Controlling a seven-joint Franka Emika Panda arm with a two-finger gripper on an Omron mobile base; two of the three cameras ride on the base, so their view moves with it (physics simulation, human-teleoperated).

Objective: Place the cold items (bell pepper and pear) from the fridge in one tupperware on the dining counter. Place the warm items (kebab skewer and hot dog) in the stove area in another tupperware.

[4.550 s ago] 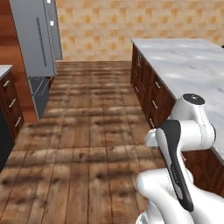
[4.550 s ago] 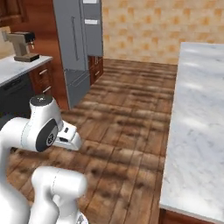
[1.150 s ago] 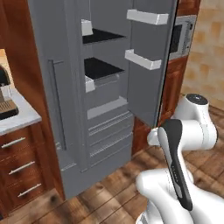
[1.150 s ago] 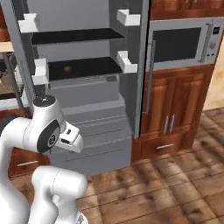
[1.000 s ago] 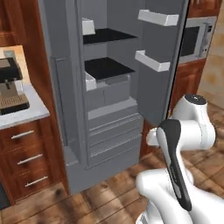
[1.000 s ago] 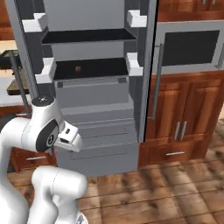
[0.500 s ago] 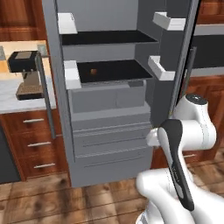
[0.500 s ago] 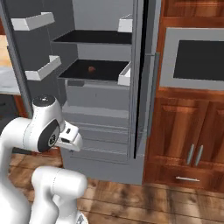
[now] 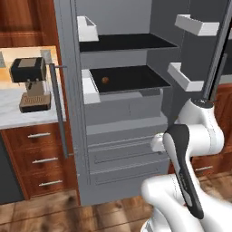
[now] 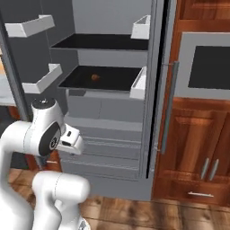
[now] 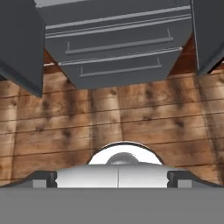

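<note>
We judge the main risk to be the reach: the arm is folded low at the base, and the open fridge [image 9: 136,113] door bins [image 9: 183,77] flank the path, so a wide swing could clip them; the gripper [image 11: 112,177] stands fully open, holding nothing; one small brownish item [image 9: 105,80] lies alone on the lower shelf [image 10: 103,78], pear or pepper we cannot tell; upper shelf looks bare.

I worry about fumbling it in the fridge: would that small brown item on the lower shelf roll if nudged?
The small brown item looks rounded, so it would probably roll on the flat dark shelf. Nothing stands beside it to stop it. It seems small and likely light; what it is, I cannot tell.
</note>
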